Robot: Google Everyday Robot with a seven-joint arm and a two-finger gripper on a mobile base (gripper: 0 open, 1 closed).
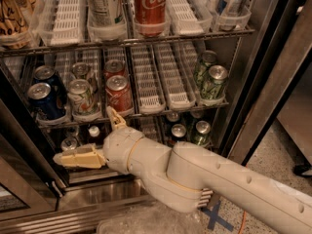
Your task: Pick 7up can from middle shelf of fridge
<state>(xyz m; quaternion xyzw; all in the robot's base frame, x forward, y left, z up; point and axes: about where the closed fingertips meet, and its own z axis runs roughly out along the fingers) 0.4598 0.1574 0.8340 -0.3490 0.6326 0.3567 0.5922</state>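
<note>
The fridge [273, 77] stands open before me. On its middle shelf [161, 112] a pale silver-white 7up can [82, 99] with green markings stands at the front of the second lane from the left, with a similar can [80, 71] behind it. My gripper [61, 160] is on the end of the cream arm [204, 179], pointing left. It sits below the middle shelf, in front of the bottom level and a little right of the 7up can. It holds nothing that I can see.
Blue cans [41, 101] stand left of the 7up can, red cola cans [118, 92] right of it, darker green cans [214, 82] at the far right. The top level holds a red cola can [149, 6]. Small cans [178, 130] stand on the bottom level.
</note>
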